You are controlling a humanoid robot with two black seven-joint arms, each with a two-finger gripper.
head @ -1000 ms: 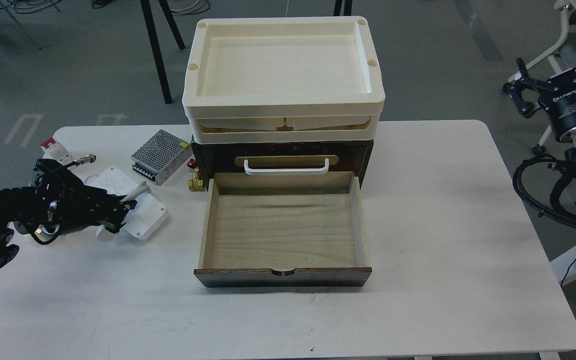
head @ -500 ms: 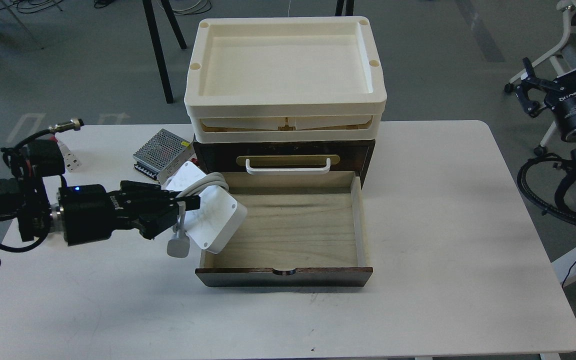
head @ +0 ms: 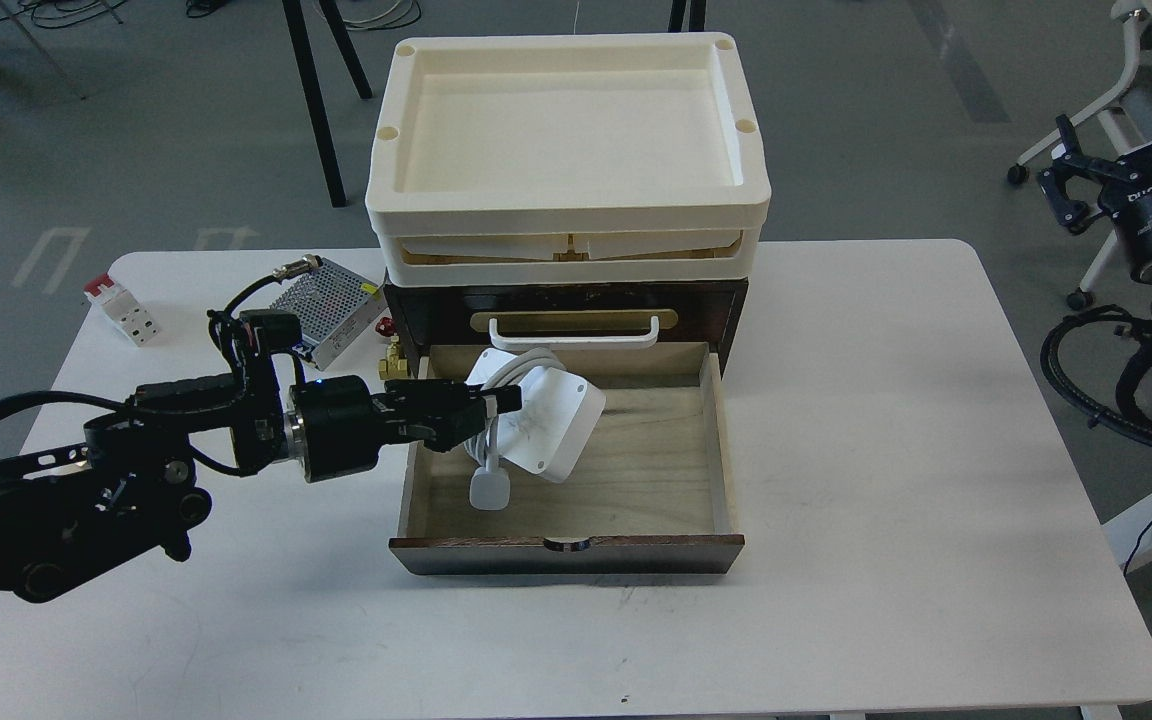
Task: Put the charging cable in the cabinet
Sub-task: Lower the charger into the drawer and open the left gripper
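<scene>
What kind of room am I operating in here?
Probably a robotics lab or workshop: a bare grey floor with loose cables, a perforated metal power-supply box on the white table, and a wheeled office chair.

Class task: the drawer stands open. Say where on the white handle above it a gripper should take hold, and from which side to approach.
Grip the white handle at the middle of its bar, coming from the front, above the open drawer. The bar runs level, stands clear of the brass plate, and its ends are fixed.
</scene>
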